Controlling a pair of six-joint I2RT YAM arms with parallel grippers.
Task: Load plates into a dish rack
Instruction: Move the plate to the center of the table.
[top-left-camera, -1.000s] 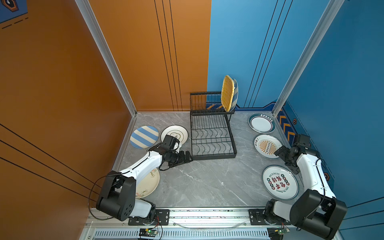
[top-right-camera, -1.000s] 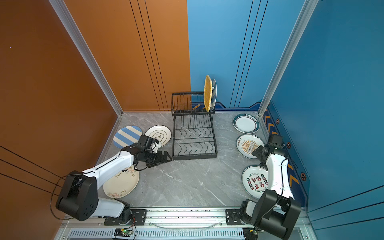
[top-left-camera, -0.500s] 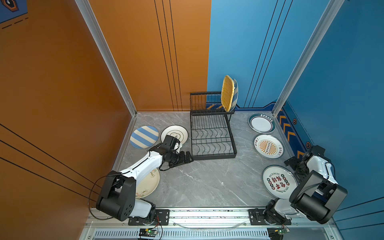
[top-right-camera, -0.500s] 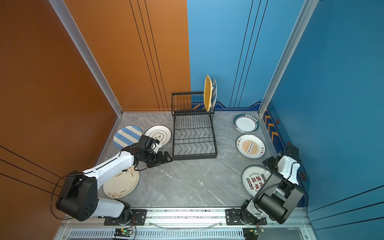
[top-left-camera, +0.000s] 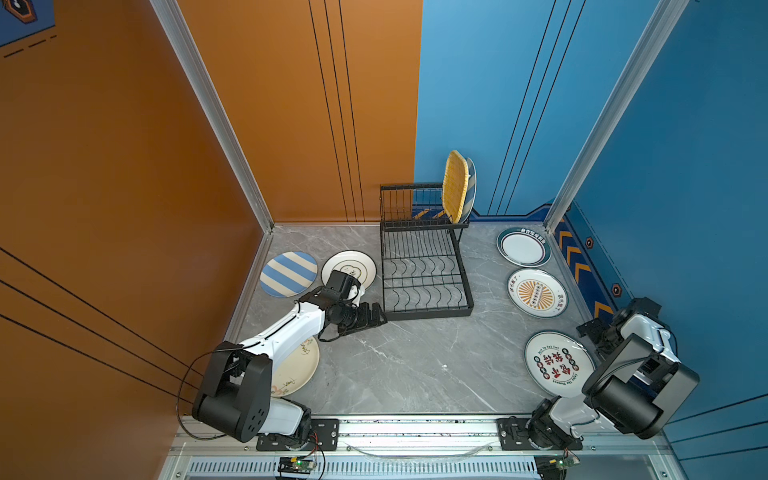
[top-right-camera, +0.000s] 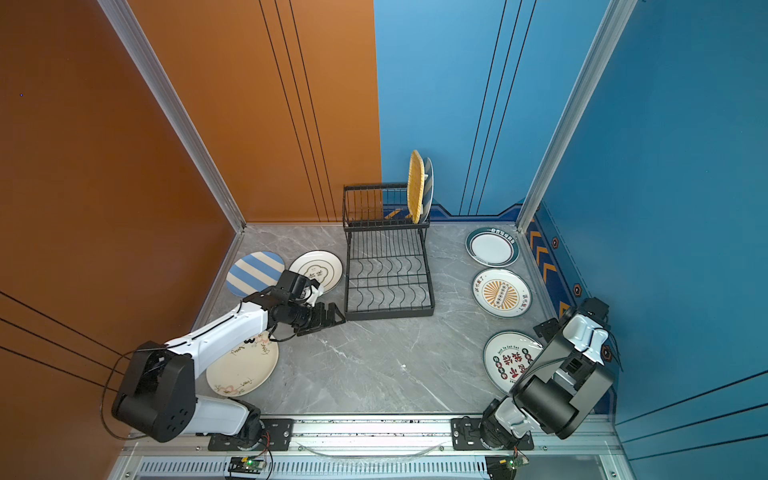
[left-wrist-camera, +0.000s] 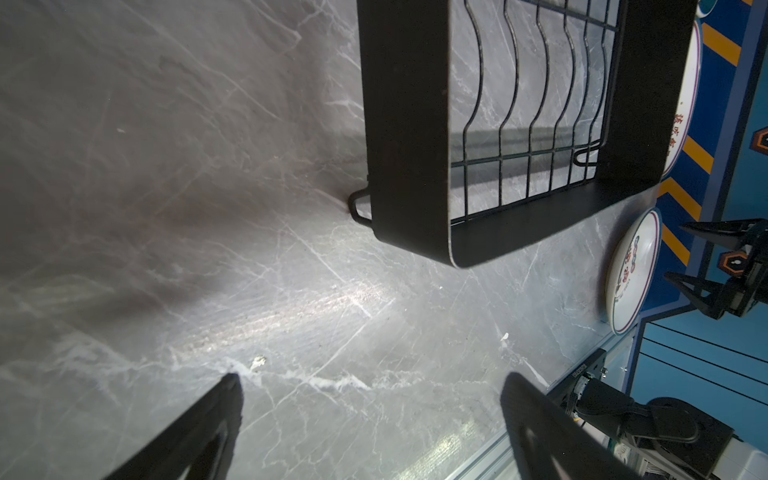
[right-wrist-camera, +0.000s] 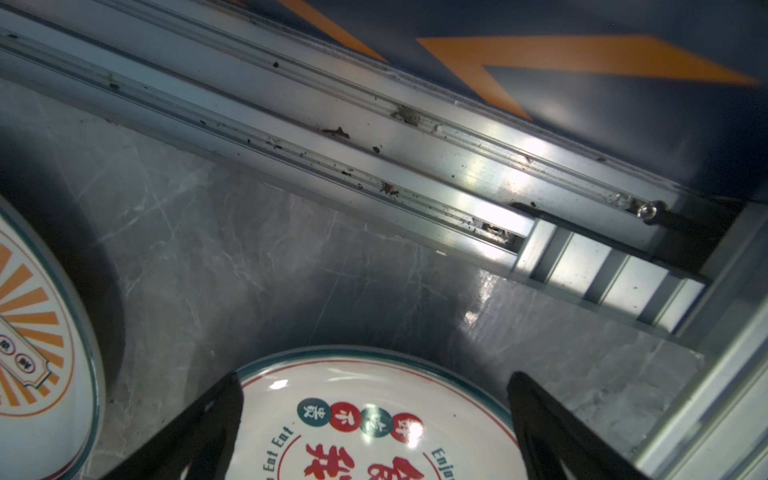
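The black dish rack (top-left-camera: 424, 270) (top-right-camera: 388, 272) stands at the middle back. Its raised tier holds a yellow woven plate (top-left-camera: 455, 185) and a striped plate (top-left-camera: 472, 187) on edge. Flat on the table lie a striped plate (top-left-camera: 288, 273), a white printed plate (top-left-camera: 352, 265), a cream plate (top-left-camera: 297, 370) partly under my left arm, a teal-rimmed plate (top-left-camera: 523, 247), a sunburst plate (top-left-camera: 537, 293) and a red-lettered plate (top-left-camera: 559, 363) (right-wrist-camera: 374, 432). My left gripper (top-left-camera: 379, 316) (left-wrist-camera: 372, 380) is open and empty, low by the rack's near left corner (left-wrist-camera: 407, 166). My right gripper (top-left-camera: 592, 332) (right-wrist-camera: 372, 382) is open over the red-lettered plate's rim.
Orange wall on the left, blue walls behind and on the right. An aluminium rail (right-wrist-camera: 374, 137) runs along the right wall's foot, close to my right gripper. Bare grey marble table (top-left-camera: 415, 361) lies between the two arms. A metal frame (top-left-camera: 415, 428) borders the near edge.
My right arm has drawn back from beside the sunburst plate to the near right, over the red-lettered plate. The left arm has barely shifted. Both grippers stay open.
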